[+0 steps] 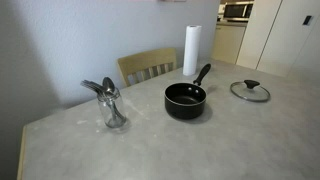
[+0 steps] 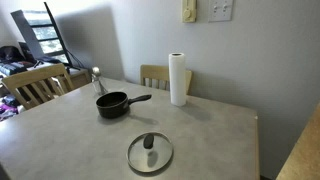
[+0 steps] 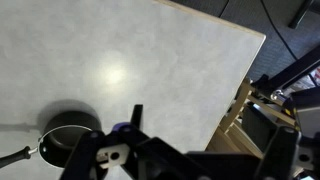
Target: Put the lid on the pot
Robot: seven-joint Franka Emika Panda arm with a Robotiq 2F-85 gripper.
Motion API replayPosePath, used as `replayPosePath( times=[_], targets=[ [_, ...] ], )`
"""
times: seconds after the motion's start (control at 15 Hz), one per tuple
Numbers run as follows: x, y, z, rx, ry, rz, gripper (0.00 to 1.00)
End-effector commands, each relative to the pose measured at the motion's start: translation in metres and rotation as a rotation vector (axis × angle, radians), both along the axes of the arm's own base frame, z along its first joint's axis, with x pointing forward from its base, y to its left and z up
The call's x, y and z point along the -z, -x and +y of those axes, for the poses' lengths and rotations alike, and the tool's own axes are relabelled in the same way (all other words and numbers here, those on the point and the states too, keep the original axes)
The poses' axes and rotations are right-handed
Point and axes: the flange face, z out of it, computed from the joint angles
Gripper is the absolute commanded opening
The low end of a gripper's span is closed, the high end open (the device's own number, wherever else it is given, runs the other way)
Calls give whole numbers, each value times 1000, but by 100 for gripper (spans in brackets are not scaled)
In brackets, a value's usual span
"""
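A black pot (image 1: 185,100) with a long handle stands open near the middle of the grey table (image 1: 150,150). The glass lid (image 1: 250,91) with a black knob lies flat on the table, well apart from the pot. Both show in both exterior views: pot (image 2: 112,104), lid (image 2: 149,152). The arm is not in either exterior view. In the wrist view the pot (image 3: 68,135) sits at the lower left, far below. My gripper (image 3: 150,125) is a dark mass at the bottom edge, high above the table; one finger stands alone and holds nothing. The lid is out of the wrist view.
A white paper towel roll (image 1: 191,50) stands behind the pot. A glass holding metal spoons (image 1: 113,108) stands beside the pot. Wooden chairs (image 1: 147,66) (image 2: 35,82) sit at the table's edges. The table edge and a chair (image 3: 245,110) show in the wrist view.
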Motion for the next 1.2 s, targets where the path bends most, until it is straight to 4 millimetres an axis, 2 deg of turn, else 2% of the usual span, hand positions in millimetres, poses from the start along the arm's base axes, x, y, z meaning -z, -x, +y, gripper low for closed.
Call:
replayPosePath(
  times=[0.0,0.27,0.4,0.67,0.87,1.13],
  targets=[
    [-1,0,0,0,0,1,100],
    [4,-9,-14,27,8,-4,100],
    [5,-16,-30,64,2,-5,100],
    [12,-34,-79,194,-19,-21,100],
    [20,-46,-126,286,-9,-48,100],
    [40,-54,-182,369,64,-49,100]
  ],
)
